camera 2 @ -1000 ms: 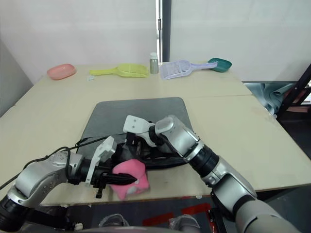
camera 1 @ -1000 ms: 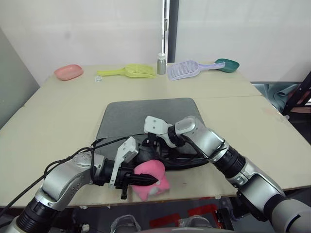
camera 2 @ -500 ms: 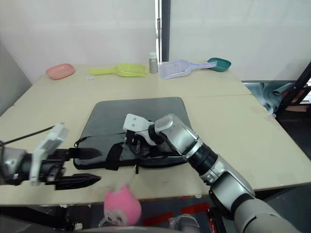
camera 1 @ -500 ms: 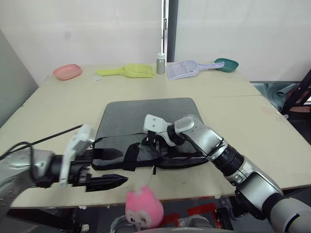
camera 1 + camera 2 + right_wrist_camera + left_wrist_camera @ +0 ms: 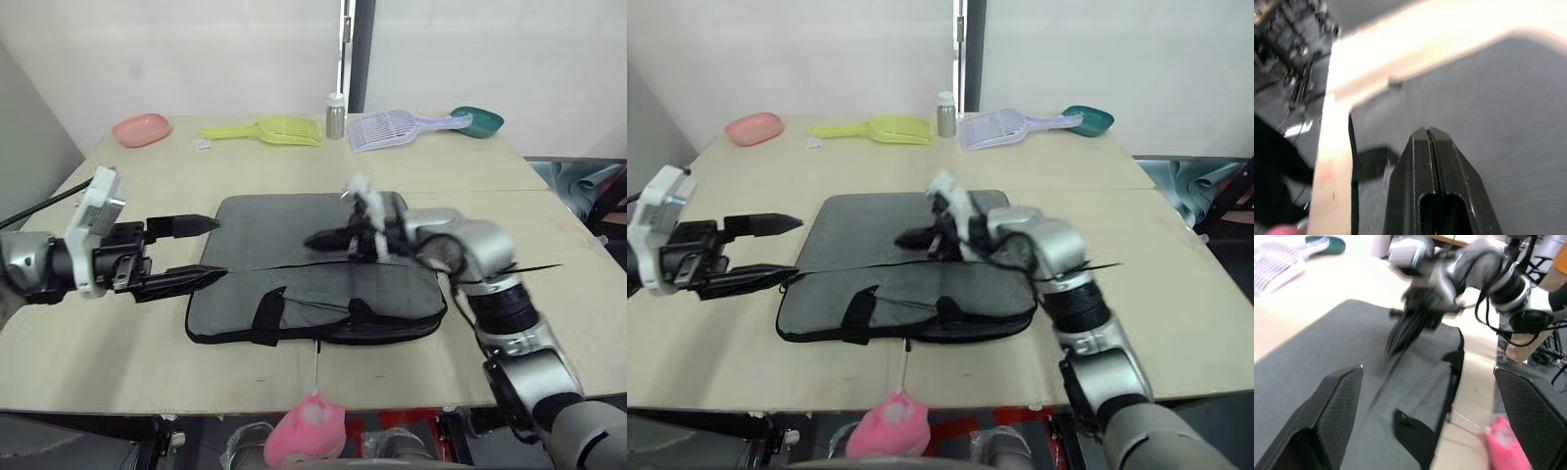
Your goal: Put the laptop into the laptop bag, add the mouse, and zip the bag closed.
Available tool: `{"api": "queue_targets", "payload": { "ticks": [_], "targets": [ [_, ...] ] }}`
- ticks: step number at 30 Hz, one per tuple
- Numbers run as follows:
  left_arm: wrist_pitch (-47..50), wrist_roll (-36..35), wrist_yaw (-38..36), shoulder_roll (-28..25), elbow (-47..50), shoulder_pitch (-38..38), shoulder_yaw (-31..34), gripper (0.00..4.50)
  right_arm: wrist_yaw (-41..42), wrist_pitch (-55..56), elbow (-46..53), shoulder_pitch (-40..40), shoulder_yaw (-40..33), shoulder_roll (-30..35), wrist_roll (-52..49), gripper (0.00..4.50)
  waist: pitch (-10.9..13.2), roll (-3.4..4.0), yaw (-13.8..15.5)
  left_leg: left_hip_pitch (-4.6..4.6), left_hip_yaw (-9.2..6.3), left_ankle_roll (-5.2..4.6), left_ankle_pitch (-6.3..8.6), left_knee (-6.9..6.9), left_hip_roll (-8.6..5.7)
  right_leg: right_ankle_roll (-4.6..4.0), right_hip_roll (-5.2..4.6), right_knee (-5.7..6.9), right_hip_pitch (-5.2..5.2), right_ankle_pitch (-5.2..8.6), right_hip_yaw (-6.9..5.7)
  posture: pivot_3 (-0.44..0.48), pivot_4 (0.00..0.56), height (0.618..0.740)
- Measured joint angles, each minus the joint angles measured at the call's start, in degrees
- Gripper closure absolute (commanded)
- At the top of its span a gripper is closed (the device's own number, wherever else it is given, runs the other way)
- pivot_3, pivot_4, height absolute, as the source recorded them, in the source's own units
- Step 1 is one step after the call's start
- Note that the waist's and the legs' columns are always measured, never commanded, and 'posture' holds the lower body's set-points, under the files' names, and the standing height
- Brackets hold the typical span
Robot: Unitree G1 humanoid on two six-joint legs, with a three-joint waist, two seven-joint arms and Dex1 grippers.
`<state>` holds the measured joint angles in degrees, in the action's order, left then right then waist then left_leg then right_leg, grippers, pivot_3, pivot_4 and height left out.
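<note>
Zipping stage: right gripper (image 5: 318,238), fingers pressed together, is hovering over the bag (image 5: 294,235); left gripper (image 5: 201,251) is gaping wide beside the bag's left edge. Next: confirming full closure.

The laptop bag (image 5: 313,274) lies flat in the middle of the bench (image 5: 147,186), its long side running left to right. It is a grey fabric rectangle with rounded corners and black edging. Two short black strap handles (image 5: 269,311) lie on its near part, beside the near edge, one left of centre and one right of centre. A thin dark line crosses the top face from left to right.
</note>
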<state>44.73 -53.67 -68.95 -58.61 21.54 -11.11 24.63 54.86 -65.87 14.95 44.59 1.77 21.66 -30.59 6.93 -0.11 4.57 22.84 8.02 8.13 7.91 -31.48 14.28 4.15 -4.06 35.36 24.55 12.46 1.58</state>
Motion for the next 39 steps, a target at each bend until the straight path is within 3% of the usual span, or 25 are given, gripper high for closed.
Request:
{"api": "queue_targets", "payload": {
  "ticks": [4, 8, 12, 15, 25, 26, 30, 33, 39],
  "targets": [
    [-3.6, 3.9, -2.7, 2.3, -3.8, -6.6, -9.2, 0.02, -0.8, -5.0, 9.1, -1.6, -8.6, 7.0, -7.9, 4.5, 0.0, -0.02, 0.9, -0.03, -0.01, 0.02, 0.01, -0.13, 0.02, 0.0, 0.0, 0.17, -0.01, 0.0, 0.03, 0.0, 0.15, 0.74],
    [-8.9, 9.6, -6.1, 5.3, -7.4, -9.7, -17.2, 0.02, -0.4, -6.9, 18.0, -9.5, -16.8, 17.7, -13.6, 4.5, 0.0, -0.04, 2.0, -0.04, -0.05, 0.23, 0.19, -0.42, -0.02, 0.1, -0.1, 0.31, -0.11, -0.06, 0.08, 0.0, 0.15, 0.74],
    [-16.1, 16.7, -9.2, 11.0, -14.2, -13.9, -25.1, 0.02, 0.3, -8.6, 24.1, -19.2, -29.6, 27.9, -18.5, 4.5, 0.0, -0.05, 2.5, -0.04, -0.05, 0.24, 0.25, -0.81, -0.04, 0.0, -0.15, 0.62, -0.13, -0.04, 0.2, 0.0, 0.15, 0.74],
    [-19.7, 20.3, -10.2, 13.8, -20.1, -17.4, -27.7, 0.81, -0.2, -9.6, 26.4, -25.5, -36.7, 31.6, -21.2, 4.5, 0.0, -0.05, 2.3, -0.11, -0.01, 0.12, 0.19, -1.04, -0.04, -0.4, -0.14, 0.78, -0.15, 0.08, 0.34, 0.0, 0.15, 0.74],
    [-32.0, 30.0, -17.5, 22.7, -39.7, -25.3, -35.2, 4.45, -4.2, -13.1, 32.6, -39.3, -54.8, 35.1, -33.6, 4.5, 0.0, -0.05, 2.9, -0.77, 0.21, -0.36, 0.27, -1.17, -0.11, -0.39, -0.25, 0.83, -0.62, -0.06, 0.62, 0.0, 0.15, 0.74],
    [-34.3, 31.8, -17.6, 24.3, -42.6, -26.8, -36.1, 4.48, -5.1, -13.3, 33.0, -40.8, -57.1, 35.7, -36.5, 4.5, 0.0, -0.05, 3.1, -0.78, 0.2, -0.37, 0.27, -1.18, -0.1, -0.39, -0.25, 0.83, -0.65, -0.06, 0.61, 0.0, 0.15, 0.74],
    [-42.3, 38.6, -16.9, 28.8, -52.0, -30.4, -39.4, 4.5, -13.8, -12.6, 33.3, -47.0, -59.3, 36.1, -49.4, 3.33, 0.0, -0.05, 3.5, -0.74, 0.22, -0.43, 0.29, -1.17, -0.1, -0.39, -0.25, 0.73, -0.64, -0.06, 0.62, 0.0, 0.15, 0.74],
    [-46.6, 40.9, -17.9, 30.1, -55.8, -31.7, -39.9, 4.5, -23.0, -7.6, 33.8, -53.6, -56.9, 38.3, -60.6, 2.3, 0.0, -0.05, 3.6, -0.75, 0.21, -0.42, 0.29, -1.04, -0.1, -0.38, -0.24, 0.66, -0.63, -0.05, 0.58, 0.0, 0.15, 0.74],
    [-54.7, 44.6, -18.2, 30.5, -57.9, -32.6, -40.9, 4.5, -37.2, 4.7, 37.3, -56.7, -39.4, 44.5, -73.3, 0.19, 0.0, -0.02, 3.8, -0.86, 0.17, -0.39, 0.3, -1.08, -0.13, -0.25, -0.29, 0.64, -0.84, -0.01, 0.56, 0.0, 0.15, 0.74]
  ]
}}
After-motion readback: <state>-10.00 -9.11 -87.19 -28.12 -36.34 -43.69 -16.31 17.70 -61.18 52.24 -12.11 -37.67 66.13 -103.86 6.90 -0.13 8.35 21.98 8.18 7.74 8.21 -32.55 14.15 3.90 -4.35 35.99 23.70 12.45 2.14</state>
